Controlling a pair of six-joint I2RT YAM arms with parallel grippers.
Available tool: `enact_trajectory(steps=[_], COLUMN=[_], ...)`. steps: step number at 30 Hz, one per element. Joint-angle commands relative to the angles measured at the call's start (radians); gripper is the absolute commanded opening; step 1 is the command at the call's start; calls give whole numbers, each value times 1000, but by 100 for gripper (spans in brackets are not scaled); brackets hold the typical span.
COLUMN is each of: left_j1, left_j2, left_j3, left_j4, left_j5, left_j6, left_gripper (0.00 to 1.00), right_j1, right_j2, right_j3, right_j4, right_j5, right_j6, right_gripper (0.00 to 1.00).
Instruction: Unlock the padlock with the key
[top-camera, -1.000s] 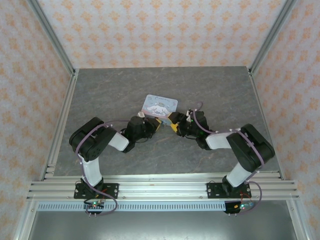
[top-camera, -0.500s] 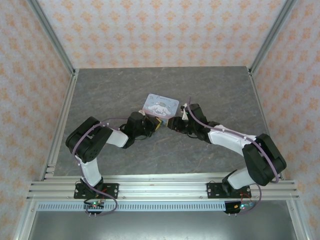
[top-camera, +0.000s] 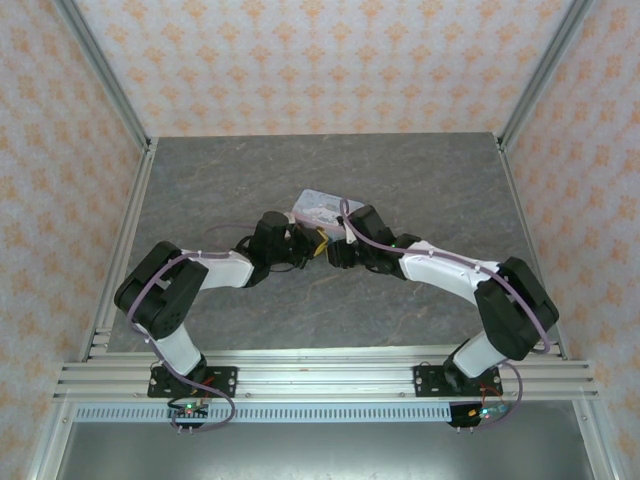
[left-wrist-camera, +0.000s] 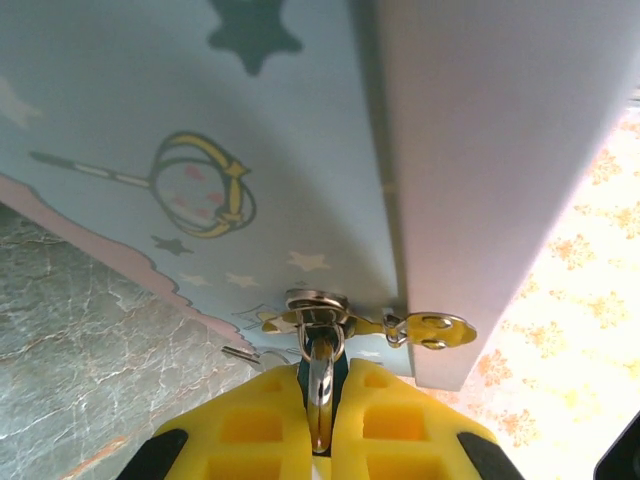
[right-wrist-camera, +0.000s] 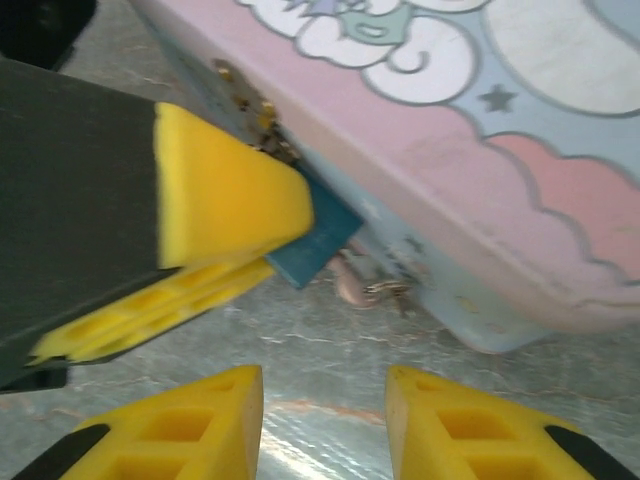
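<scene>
The padlock (right-wrist-camera: 312, 245) is a small dark teal block hanging at the front edge of the pale blue tin (top-camera: 323, 206), its silver shackle (left-wrist-camera: 320, 375) through the tin's gold hasp (left-wrist-camera: 430, 328). My left gripper (left-wrist-camera: 320, 425) is shut on the padlock, whose shackle is squeezed between the yellow pads (right-wrist-camera: 225, 205). My right gripper (right-wrist-camera: 325, 420) is open just below the padlock, over bare table, with nothing between its fingers. A thin metal piece (right-wrist-camera: 385, 290) dangles beside the shackle; I cannot tell whether it is the key.
The tin with its cartoon lid (right-wrist-camera: 470, 90) sits at mid-table, tipped up at one side. Both grippers (top-camera: 320, 246) meet at its near edge. The grey marbled table (top-camera: 250, 170) is bounded by metal frame rails (top-camera: 125, 240) and patterned walls.
The right arm has turned its gripper beside the left gripper and the tin, and its jaws have narrowed. The left arm has risen a little, and the tin has shifted and tipped.
</scene>
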Motion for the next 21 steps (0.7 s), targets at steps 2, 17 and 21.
enact_trajectory(steps=[2, 17, 21], left_j1=[4, 4, 4], left_j2=[-29, -22, -24], left_j3=[28, 48, 51], left_j4=[-32, -41, -42], left_j5=[38, 48, 51], left_j6=[20, 22, 23], left_gripper=[0, 0, 0], right_j1=[1, 17, 21], right_j2=[6, 67, 80], right_j3=[31, 100, 114], right_j4=[-35, -78, -77], right_j5=[109, 86, 104], right_j6=[-66, -142, -144], right_gripper=[37, 37, 36])
